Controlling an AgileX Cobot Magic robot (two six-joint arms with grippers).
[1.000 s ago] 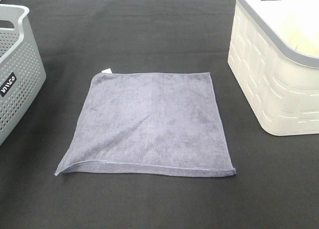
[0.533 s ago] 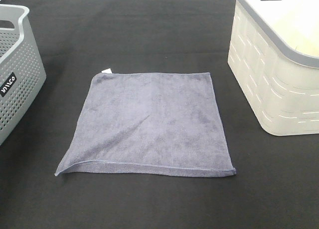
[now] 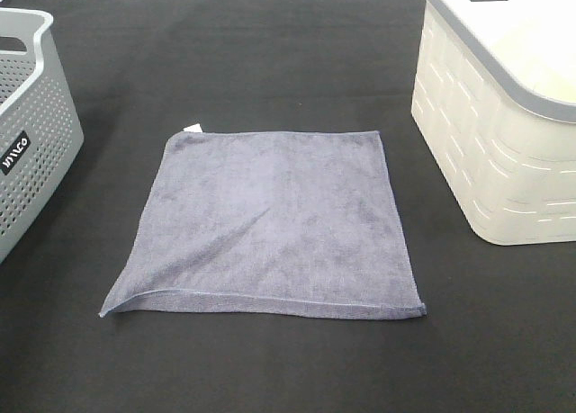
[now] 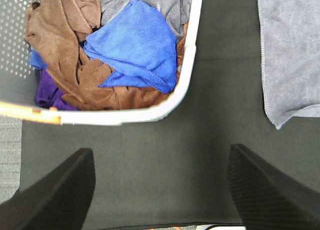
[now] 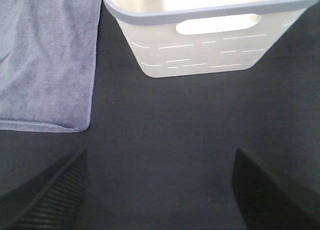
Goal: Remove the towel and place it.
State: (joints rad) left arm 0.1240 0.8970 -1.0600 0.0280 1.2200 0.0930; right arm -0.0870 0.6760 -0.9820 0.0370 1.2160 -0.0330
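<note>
1. From the high camera we see the towel (image 3: 270,224) spread nearly flat on the black bench (image 3: 270,62), between two baskets. Its small white tag (image 3: 191,128) sits at the far left corner, and the near left corner is slightly lifted. The grey perforated basket (image 3: 31,125) stands to its left and the cream basket (image 3: 495,116) to its right, both apart from the cloth. Nothing lies on the towel, and neither arm shows in this view.

2. In the left wrist view we find the left hand (image 4: 160,190) wide open and empty above bare bench. The grey basket's rim (image 4: 185,74) lies just beyond, holding a bright blue cloth (image 4: 135,47), brown cloths (image 4: 60,34) and a purple one (image 4: 47,89). One towel corner (image 4: 290,54) shows to the side.

3. In the right wrist view the right hand (image 5: 160,190) also stands wide open, gripping nothing, over bare bench. The cream basket (image 5: 200,44) sits ahead, and the towel's hemmed edge (image 5: 50,64) lies close beside it without touching.
</note>
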